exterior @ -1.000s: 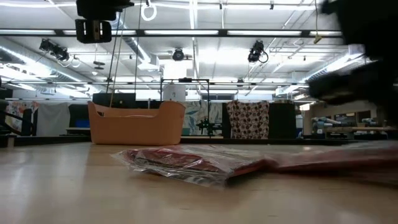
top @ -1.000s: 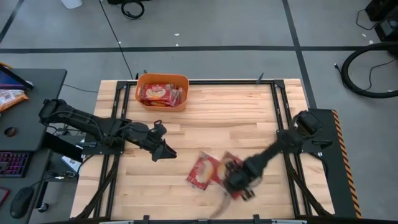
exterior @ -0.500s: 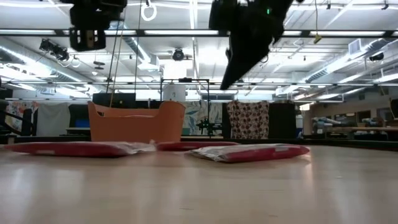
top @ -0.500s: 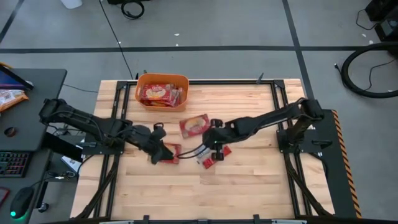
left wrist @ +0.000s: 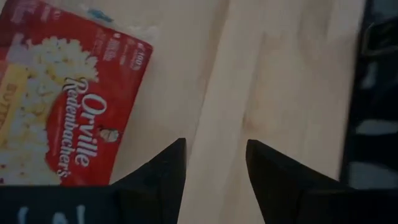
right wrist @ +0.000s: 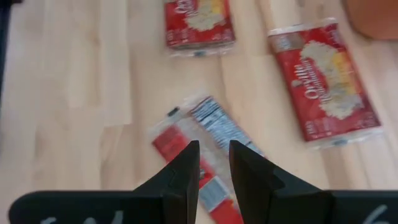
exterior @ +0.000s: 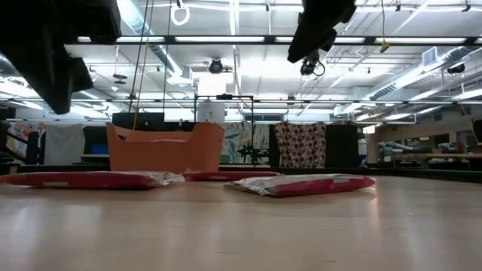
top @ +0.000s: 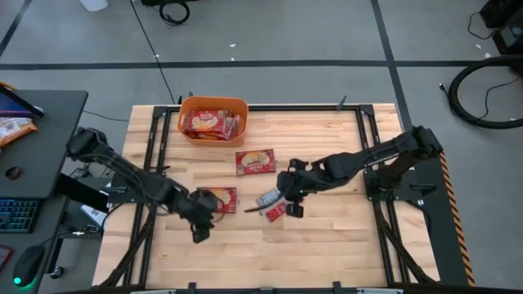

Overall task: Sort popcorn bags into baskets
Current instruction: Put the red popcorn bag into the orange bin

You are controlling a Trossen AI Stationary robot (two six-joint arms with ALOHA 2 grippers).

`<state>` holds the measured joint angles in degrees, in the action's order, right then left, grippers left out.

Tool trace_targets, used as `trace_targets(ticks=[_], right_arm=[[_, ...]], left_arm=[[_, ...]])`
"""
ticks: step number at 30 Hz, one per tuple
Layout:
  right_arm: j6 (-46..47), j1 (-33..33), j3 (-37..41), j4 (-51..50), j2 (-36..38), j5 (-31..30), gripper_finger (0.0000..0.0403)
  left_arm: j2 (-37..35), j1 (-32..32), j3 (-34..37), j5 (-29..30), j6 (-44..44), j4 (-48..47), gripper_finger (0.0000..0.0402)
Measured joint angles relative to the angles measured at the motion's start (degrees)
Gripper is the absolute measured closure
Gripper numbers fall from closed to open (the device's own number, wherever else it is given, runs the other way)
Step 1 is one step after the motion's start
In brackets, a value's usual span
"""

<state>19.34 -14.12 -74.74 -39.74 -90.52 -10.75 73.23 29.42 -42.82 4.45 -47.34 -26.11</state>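
Fingers of left gripper (left wrist: pixel 214 171) parted, empty, beside popcorn bag (top: pixel 219 200) at table centre. Right gripper (right wrist: pixel 214 165) narrowly parted, empty, hovering above label-up bag (top: pixel 274 204) (likely lining up pick). Third bag (top: pixel 255 162) toward 12 o'clock; orange basket (top: pixel 214 104) at 11 o'clock holds more.

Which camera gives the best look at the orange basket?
The high view: it looks straight down into the basket and shows red popcorn bags inside. The low view shows only its side wall, the right wrist view just a corner, the left wrist view nothing.
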Motion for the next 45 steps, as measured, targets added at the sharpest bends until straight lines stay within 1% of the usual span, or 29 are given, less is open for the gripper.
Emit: trace_targets(ticks=[3, 5, 7, 10, 12, 14, 17, 20, 23, 26, 32, 36, 39, 42, 45], right_arm=[[1.00, -1.51, 0.00, -0.14, -0.18, -0.03, 0.0310], [1.11, -2.14, 0.00, -0.15, -0.24, -0.62, 0.0310], [1.13, -2.63, 0.09, 0.08, -0.24, -2.06, 0.0310], [1.30, -2.72, 0.17, 0.10, -0.24, -3.33, 0.0310], [1.80, -2.68, 0.17, 0.21, -0.24, -3.30, 0.0310], [2.94, -2.66, 0.17, 0.25, -0.24, -3.30, 0.0310], [4.52, -2.63, 0.17, 0.32, -0.24, -3.32, 0.0310], [5.18, -2.76, 0.22, 0.45, -0.24, -3.30, 0.0310], [5.18, -2.79, 0.22, 0.63, -0.24, -3.28, 0.0310], [5.18, -2.77, 0.22, 0.63, -0.24, -3.30, 0.0310], [5.18, -2.79, 0.22, 0.63, -0.24, -3.12, 0.0310], [5.34, -2.79, 0.22, 0.63, -0.24, -2.67, 0.0310], [6.28, -2.79, 0.22, 0.62, -0.24, -2.64, 0.0310], [6.48, -2.79, 0.22, 0.63, -0.24, -2.59, 0.0310], [6.73, -2.79, 0.22, 0.63, -0.24, -2.51, 0.0310]], left_arm=[[3.67, 2.53, -4.77, 4.47, 2.87, -7.93, 0.0241], [5.79, 3.80, -7.78, 7.20, 5.86, -11.35, 0.0245], [7.18, 4.67, -9.04, 8.23, 8.73, -10.84, 0.0247], [8.62, 5.58, -9.04, 7.78, 10.08, -8.66, 0.0247], [9.93, 5.50, -9.04, 10.78, 11.53, -8.94, 0.0246], [11.09, 5.17, -8.99, 14.68, 10.38, -10.11, 0.0240], [12.79, 5.12, -8.99, 18.66, 10.11, -12.28, 0.0219], [14.88, 4.91, -9.00, 19.12, 11.34, -13.52, 0.0194], [17.35, 4.69, -8.99, 17.07, 14.82, -13.55, 0.0180], [19.91, 4.82, -8.99, 16.46, 16.37, -13.72, 0.0179], [23.64, 4.82, -8.99, 16.51, 14.93, -14.00, 0.0193], [24.48, 4.82, -8.99, 16.68, 13.41, -15.16, 0.0209], [24.50, 4.82, -8.99, 16.70, 13.38, -16.02, 0.0240], [24.50, 4.82, -8.99, 16.75, 13.46, -16.70, 0.0293], [24.50, 4.82, -8.99, 16.90, 13.45, -17.17, 0.0361]])
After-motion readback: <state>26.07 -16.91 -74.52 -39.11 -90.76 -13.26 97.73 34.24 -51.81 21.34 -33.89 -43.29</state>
